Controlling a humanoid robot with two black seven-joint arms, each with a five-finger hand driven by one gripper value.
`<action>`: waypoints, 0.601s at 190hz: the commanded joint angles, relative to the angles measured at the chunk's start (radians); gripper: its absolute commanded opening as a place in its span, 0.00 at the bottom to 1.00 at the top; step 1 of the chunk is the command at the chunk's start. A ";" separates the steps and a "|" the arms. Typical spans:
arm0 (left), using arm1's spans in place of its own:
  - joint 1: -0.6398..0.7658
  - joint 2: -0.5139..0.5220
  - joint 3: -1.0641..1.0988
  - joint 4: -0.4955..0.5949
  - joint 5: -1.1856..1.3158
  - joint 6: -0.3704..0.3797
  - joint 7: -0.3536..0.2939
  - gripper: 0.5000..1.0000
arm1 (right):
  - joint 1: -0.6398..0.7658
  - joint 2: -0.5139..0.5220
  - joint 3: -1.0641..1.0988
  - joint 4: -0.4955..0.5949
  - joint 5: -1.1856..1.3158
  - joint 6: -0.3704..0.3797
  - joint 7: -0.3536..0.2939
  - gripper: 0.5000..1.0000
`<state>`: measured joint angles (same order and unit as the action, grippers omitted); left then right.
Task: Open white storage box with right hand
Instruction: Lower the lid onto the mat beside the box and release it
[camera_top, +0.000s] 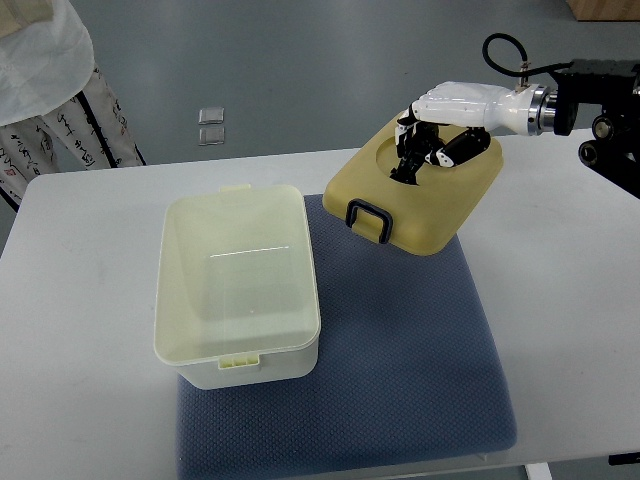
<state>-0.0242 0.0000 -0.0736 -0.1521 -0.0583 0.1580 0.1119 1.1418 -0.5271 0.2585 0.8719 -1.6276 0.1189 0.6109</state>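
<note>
White table (80, 230) with blue mat (400, 370): open white box (238, 285) sits left-centre, right hand (440, 135) at far right has fingers curled in the recess of the tilted yellowish lid (425, 205), which looks light, stiff, smooth plastic.

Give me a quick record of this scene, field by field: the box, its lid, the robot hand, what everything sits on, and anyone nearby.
box: white box, open, nothing visible inside, on the left part of the mat
lid: yellowish lid with dark handle, off the box, tilted, raised to the box's right
right robot hand: gripping the lid by its top recess
left robot hand: not in view
surface: blue mat on white table
person: legs in patterned trousers at far left corner
</note>
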 joint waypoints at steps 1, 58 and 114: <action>0.001 0.000 0.000 0.000 0.000 0.000 0.000 1.00 | -0.039 0.006 -0.002 -0.001 0.000 -0.022 0.000 0.00; 0.001 0.000 0.000 -0.001 0.000 0.000 0.000 1.00 | -0.140 0.064 -0.005 -0.002 0.000 -0.064 0.000 0.00; 0.000 0.000 0.000 0.000 0.000 0.000 0.000 1.00 | -0.203 0.096 -0.002 -0.004 0.002 -0.142 0.000 0.63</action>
<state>-0.0239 0.0000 -0.0736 -0.1522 -0.0583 0.1580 0.1120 0.9599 -0.4423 0.2531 0.8683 -1.6276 0.0075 0.6109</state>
